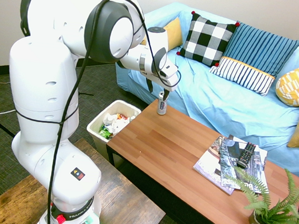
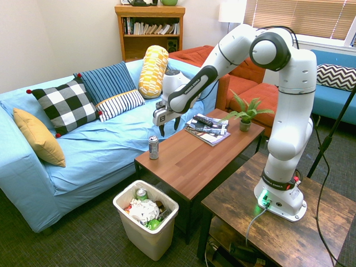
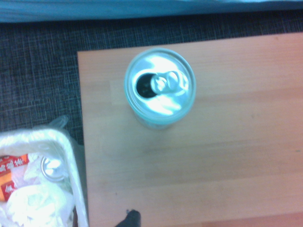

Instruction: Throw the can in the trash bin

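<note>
One wooden table (image 2: 183,161) bears one can (image 2: 153,148).

So the slim silver-grey drink can (image 3: 163,106) is metal, and the lid is properly glossy, bright glare all over it. It's on a low reddish-brown wooden table (image 1: 162,145), which looks smooth with a soft satin sheen and visible grain. The cream-white rectangular wastebasket (image 2: 147,236) is smooth plastic, with crumpled white paper (image 2: 144,211) in it. The light blue sofa cover (image 2: 105,150) is matt, wrinkly cloth, and the black-and-white checked cushion (image 2: 68,105) is fabric too. Magazines (image 2: 207,130) are paper, kinda glossy. Carpet (image 2: 78,239) is dark grey, matt and rough-looking.
</note>
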You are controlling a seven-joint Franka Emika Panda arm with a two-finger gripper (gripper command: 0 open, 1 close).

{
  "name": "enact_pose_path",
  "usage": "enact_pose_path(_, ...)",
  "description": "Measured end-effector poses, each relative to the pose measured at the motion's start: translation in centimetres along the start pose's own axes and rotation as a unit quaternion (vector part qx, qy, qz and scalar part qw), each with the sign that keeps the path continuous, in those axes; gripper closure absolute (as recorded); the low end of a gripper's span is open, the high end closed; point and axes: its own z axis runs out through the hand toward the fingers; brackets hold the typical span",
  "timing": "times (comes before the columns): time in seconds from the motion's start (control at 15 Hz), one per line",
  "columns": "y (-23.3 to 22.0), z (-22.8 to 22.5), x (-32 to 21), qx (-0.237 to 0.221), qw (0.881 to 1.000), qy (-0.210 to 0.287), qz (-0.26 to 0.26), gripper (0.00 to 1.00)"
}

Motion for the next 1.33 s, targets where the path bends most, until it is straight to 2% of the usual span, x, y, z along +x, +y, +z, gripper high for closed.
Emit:
enact_pose_path(0.47, -5.4, 4.9, 1.7, -0.006, 1.0, 0.024, 0.019, 0.0)
enact_pose_path(0.93, -6.6, 11.1, 1.7, -0.031, 0.999, 0.019, 0.027, 0.0)
enact_pose_path(1.2, -7.0, 12.9, 2.0, -0.036, 0.999, 0.02, 0.032, 0.0)
enact_pose_path(1.27, -7.1, 13.0, 2.1, -0.036, 0.999, 0.02, 0.033, 1.0)
enact_pose_path(1.33, -7.3, 13.0, 2.3, -0.034, 0.999, 0.021, 0.035, 1.0)
